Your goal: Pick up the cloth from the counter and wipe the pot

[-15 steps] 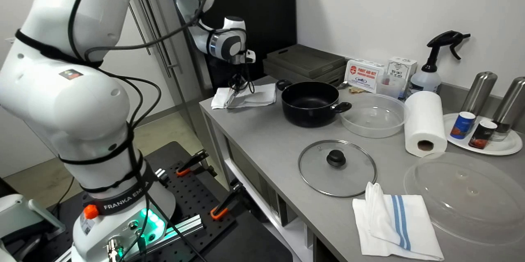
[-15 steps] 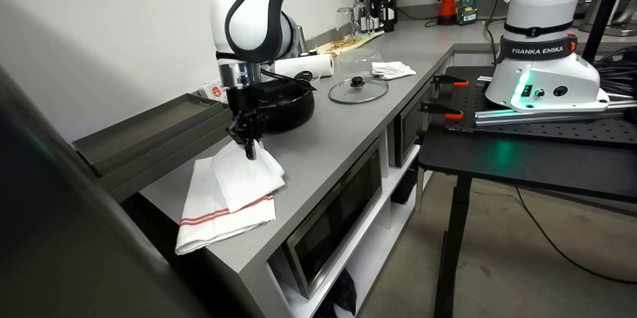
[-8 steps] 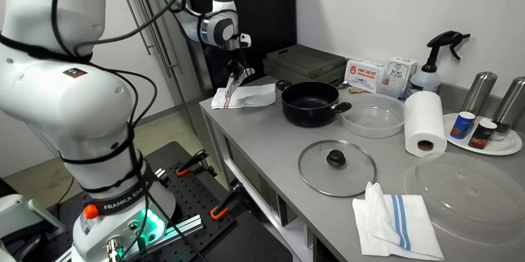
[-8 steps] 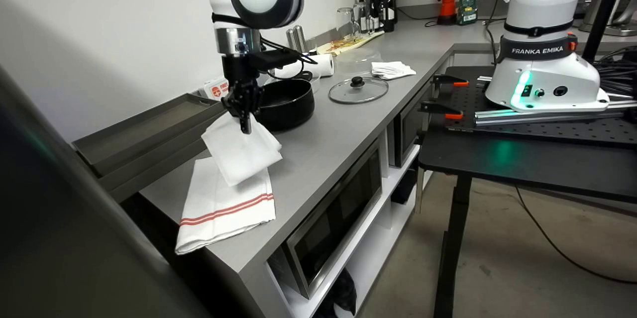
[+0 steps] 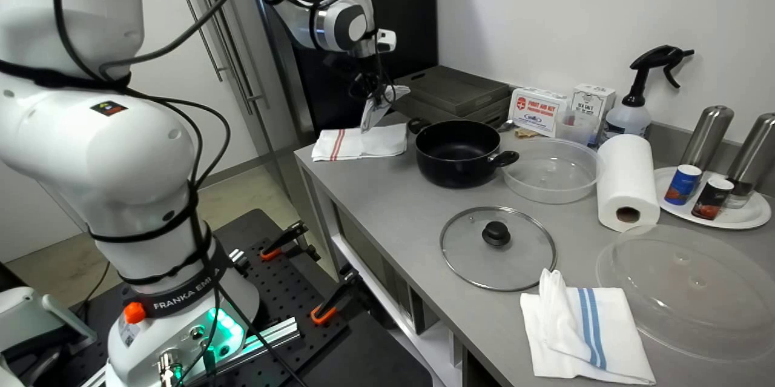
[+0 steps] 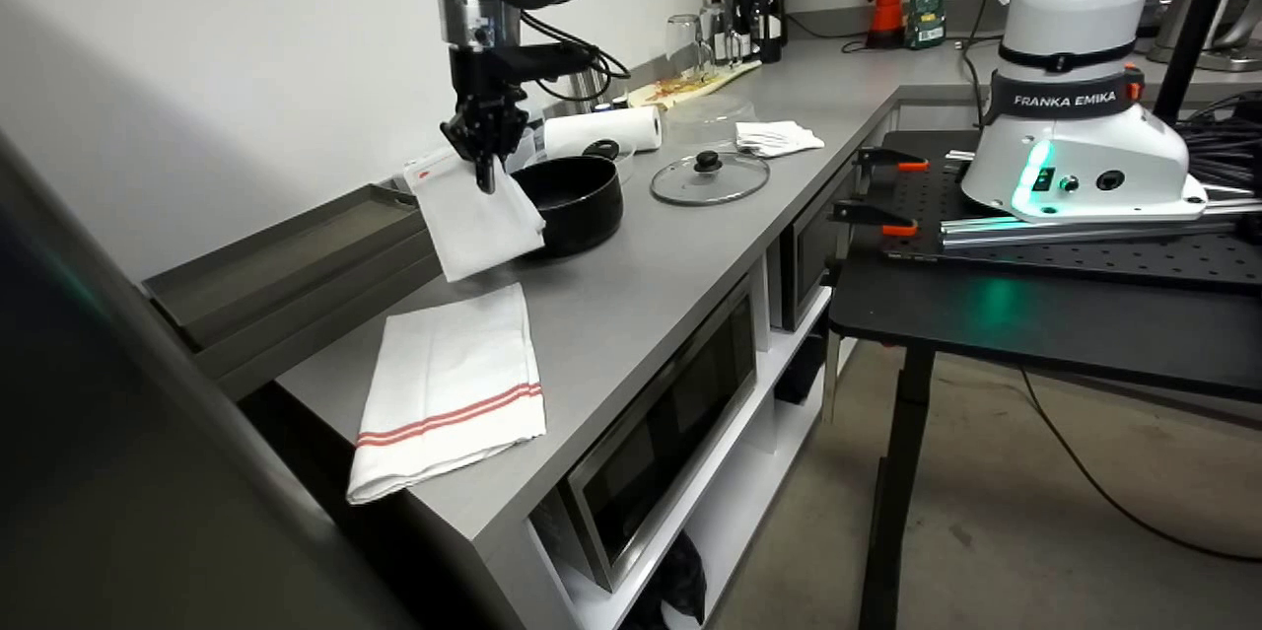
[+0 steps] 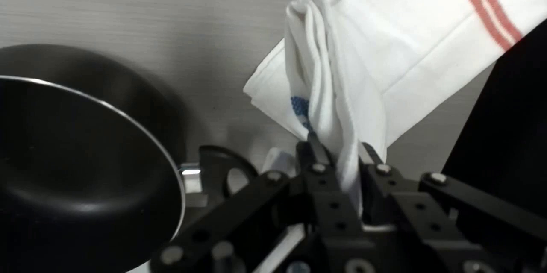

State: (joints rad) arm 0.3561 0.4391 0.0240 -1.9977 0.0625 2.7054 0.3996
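Observation:
My gripper [image 6: 485,178] is shut on a white cloth [image 6: 475,231] that hangs down above the counter [image 6: 631,305]. In the wrist view the cloth [image 7: 322,63] is bunched between the fingers [image 7: 339,149], with a blue patch on its edge. The black pot [image 5: 458,163] stands uncovered on the counter, with two handles. It is beside the held cloth in an exterior view [image 6: 587,216] and at left in the wrist view [image 7: 85,157]. A folded white cloth with red stripes [image 6: 449,384] lies flat on the counter below the held one.
Stacked grey trays [image 5: 451,91] stand against the wall near the gripper. A glass lid [image 5: 484,260], a clear plastic bowl [image 5: 548,175], a paper roll [image 5: 626,181] and a blue-striped cloth [image 5: 581,332] lie along the counter. A dark panel [image 5: 375,5] rises behind the gripper.
The gripper has risen with the white cloth, lifting it off the red-striped cloth. It has lately shifted toward the pot and trays. The red-striped cloth stays in place.

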